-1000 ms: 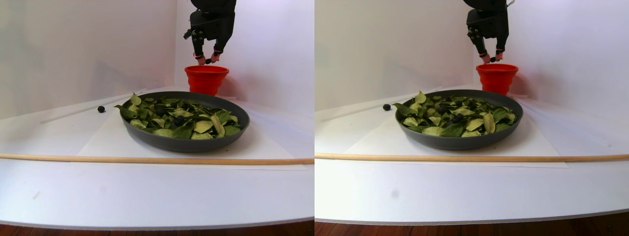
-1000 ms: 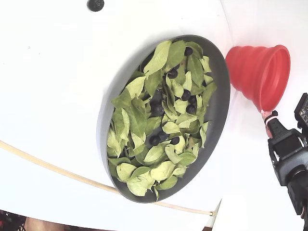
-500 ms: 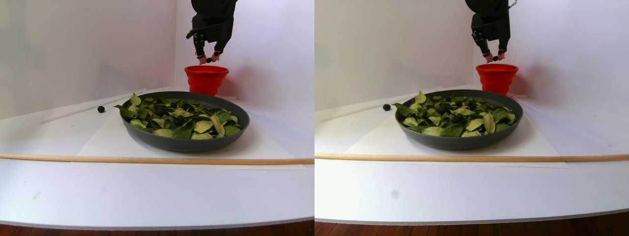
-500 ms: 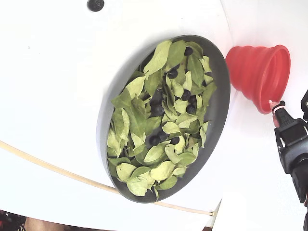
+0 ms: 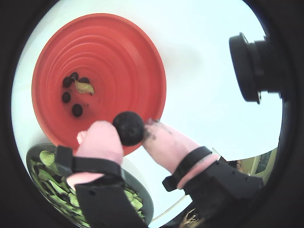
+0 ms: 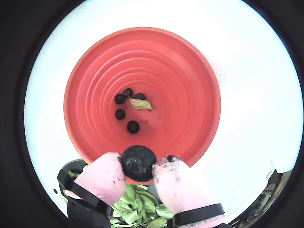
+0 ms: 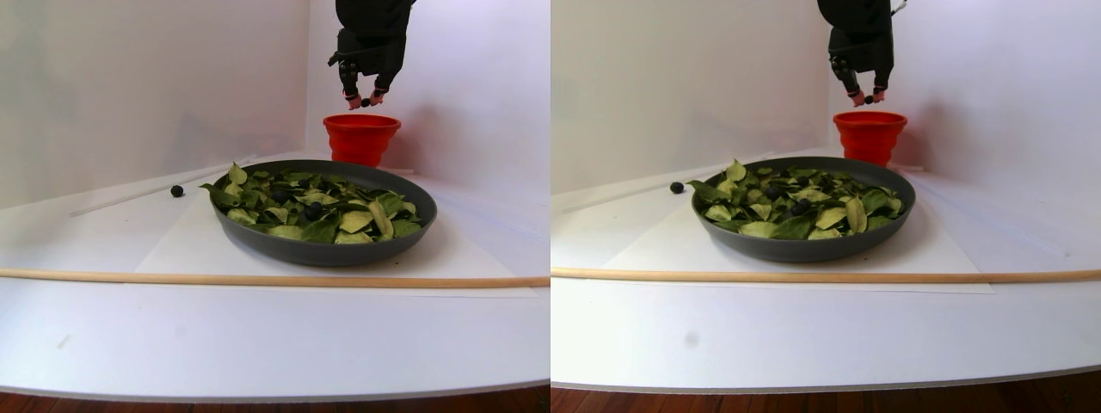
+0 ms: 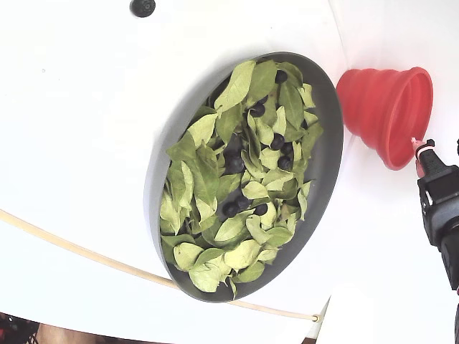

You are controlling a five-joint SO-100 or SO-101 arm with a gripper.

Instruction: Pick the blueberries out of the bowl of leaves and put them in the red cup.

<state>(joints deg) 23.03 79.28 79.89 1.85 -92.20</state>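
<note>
My gripper (image 6: 138, 166) is shut on one blueberry (image 6: 137, 161), pinched between pink fingertips (image 5: 102, 140). It hangs just above the near rim of the red cup (image 6: 183, 80), as the stereo pair view (image 7: 365, 102) also shows. Several blueberries (image 6: 124, 107) and a small leaf (image 6: 141, 103) lie on the cup's bottom. The bowl of leaves (image 7: 318, 251) stands in front of the cup, with more dark berries (image 8: 233, 163) among its green leaves. In the fixed view the gripper (image 8: 419, 147) is at the cup's (image 8: 380, 100) rim.
One loose blueberry (image 7: 177, 191) lies on the white table left of the bowl. A thin wooden rod (image 7: 258, 279) runs across the table in front of the bowl. White walls close in behind and beside the cup.
The gripper has risen slightly and moved farther over the red cup, still holding the blueberry. Bowl and cup have not moved.
</note>
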